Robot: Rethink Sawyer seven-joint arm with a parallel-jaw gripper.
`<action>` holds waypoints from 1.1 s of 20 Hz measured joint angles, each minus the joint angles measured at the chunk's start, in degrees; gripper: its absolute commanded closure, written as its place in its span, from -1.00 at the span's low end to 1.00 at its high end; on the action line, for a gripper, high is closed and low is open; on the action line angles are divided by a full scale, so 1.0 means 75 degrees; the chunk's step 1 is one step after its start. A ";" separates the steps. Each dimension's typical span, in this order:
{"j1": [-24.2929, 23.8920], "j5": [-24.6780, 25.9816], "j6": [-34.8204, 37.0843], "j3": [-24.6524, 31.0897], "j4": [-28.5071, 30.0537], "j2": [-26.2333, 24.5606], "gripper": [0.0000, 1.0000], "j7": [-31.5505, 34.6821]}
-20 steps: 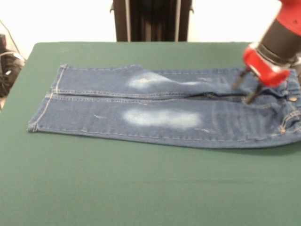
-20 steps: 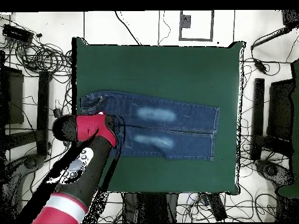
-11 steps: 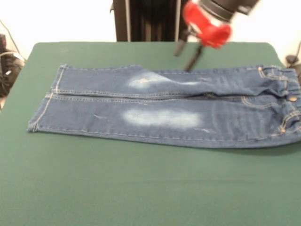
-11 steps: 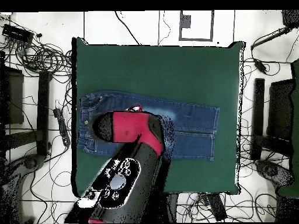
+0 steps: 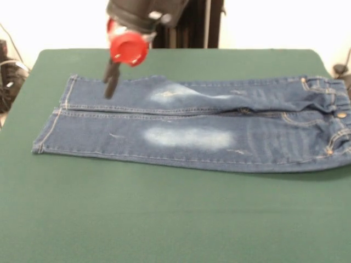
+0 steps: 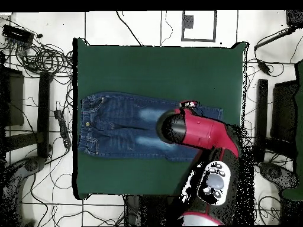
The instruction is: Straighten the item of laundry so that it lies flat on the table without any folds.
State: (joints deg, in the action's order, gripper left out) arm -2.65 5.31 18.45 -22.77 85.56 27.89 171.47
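Note:
The item of laundry [image 5: 186, 137] is a pair of blue jeans lying lengthwise across the green table [image 5: 164, 219]. In the front view its waistband is at the right and its leg hems are at the left. Both legs lie side by side, with a soft crease in the far leg near the crotch. My gripper [image 5: 111, 87] hangs over the far leg close to its hem, seen edge-on and holding nothing that I can see. In the overhead view the red wrist [image 6: 195, 131] covers the hem end of the jeans [image 6: 118, 127] on the table [image 6: 160, 65].
Wide bare green felt surrounds the jeans on the near and far sides. Tangled cables [image 6: 35, 56] lie on the floor around the table, and a few cables [image 5: 8, 71] show off its left edge in the front view.
The gripper rose from the waistband end and swung along the jeans to the hem end of the far leg. The jeans lie as before.

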 measured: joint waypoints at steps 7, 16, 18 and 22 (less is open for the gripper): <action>0.0071 0.0820 -0.0724 0.0054 0.0130 -0.0627 -1.00 0.0000; 0.0509 0.0902 -0.0729 0.0098 0.0254 -0.1310 -1.00 0.0000; 0.0599 0.0901 -0.0728 0.0099 0.0254 -0.1390 -1.00 0.0000; 0.0596 0.0907 -0.0729 0.0099 0.0251 -0.1482 -1.00 0.0000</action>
State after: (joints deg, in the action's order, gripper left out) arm 1.82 12.11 12.98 -22.03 87.45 16.77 171.47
